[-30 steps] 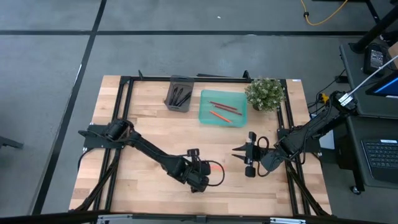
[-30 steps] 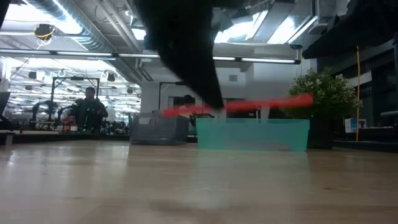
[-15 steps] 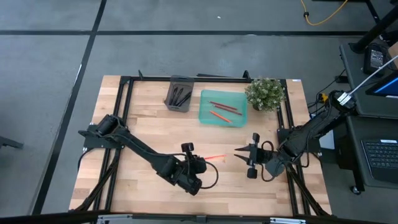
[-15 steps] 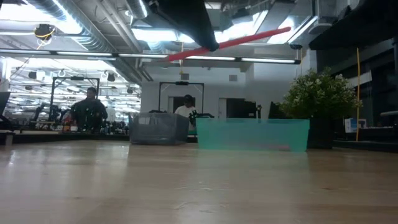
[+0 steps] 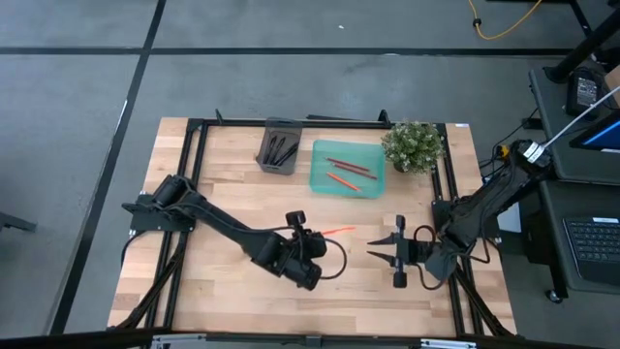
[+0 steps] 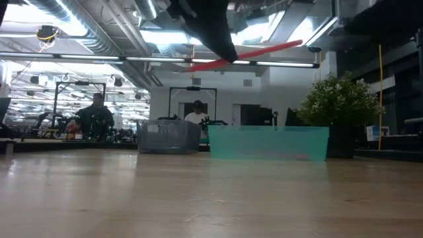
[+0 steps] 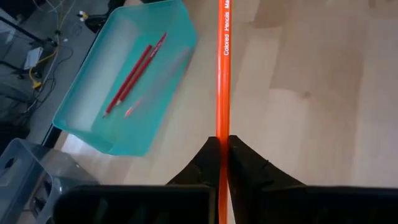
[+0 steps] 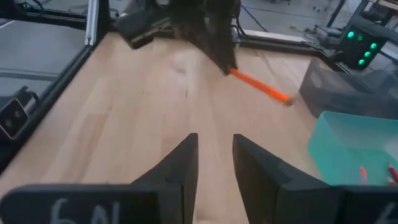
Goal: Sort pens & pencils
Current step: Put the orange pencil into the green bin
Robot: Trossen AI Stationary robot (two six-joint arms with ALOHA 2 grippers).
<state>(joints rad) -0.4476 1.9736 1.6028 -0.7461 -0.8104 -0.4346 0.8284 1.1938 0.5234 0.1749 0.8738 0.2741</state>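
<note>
Here the left gripper (image 5: 312, 238) is clamped on a thin orange pencil (image 5: 337, 232), held above the wooden table (image 5: 223, 184) short of the teal plastic tray (image 5: 320, 181) (two red pencils (image 5: 347, 172) and an orange one already lie inside). The carry is under way; next, I judge, comes a reach over the tray and a release. The right gripper (image 5: 388, 254) waits nearby, fingers apart and empty.

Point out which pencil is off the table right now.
The orange pencil clamped in the left gripper, held in the air; the other pencils lie in the teal tray.
</note>
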